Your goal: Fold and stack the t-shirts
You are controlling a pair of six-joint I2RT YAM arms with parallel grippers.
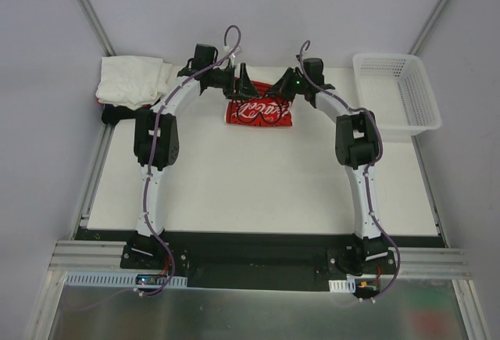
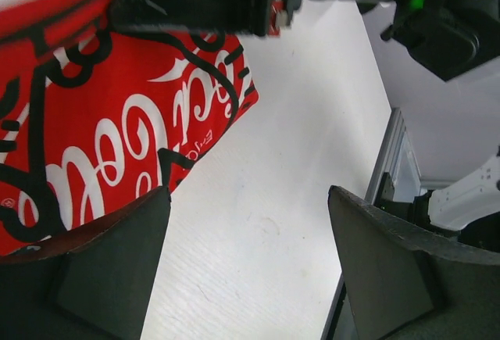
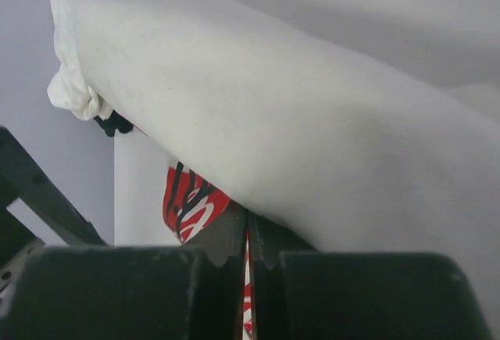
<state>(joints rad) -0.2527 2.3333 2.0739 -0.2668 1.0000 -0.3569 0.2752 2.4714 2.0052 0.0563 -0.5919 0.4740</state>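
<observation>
Red t-shirt [image 1: 259, 112]: lying folded, its far part lifted, at the far middle of the table [image 1: 258, 187], its white lettering facing up.
Left gripper [image 2: 248, 199]: hanging well above the shirt's edge, its fingers [image 2: 109, 270] standing wide apart and gripping nothing; one finger is overlapping the red cloth, the other is sitting over bare table.
Right gripper [image 3: 248, 227]: meeting the shirt from the opposite side, its fingers pressing together and pinching a thin sliver of red cloth.
White t-shirts [image 1: 133, 80]: lying heaped at the far left corner, well apart from the red one.
Black t-shirt [image 1: 117, 113]: showing beneath the heap's near edge.
Mesh basket [image 1: 422, 98]: standing at the far right edge.
</observation>
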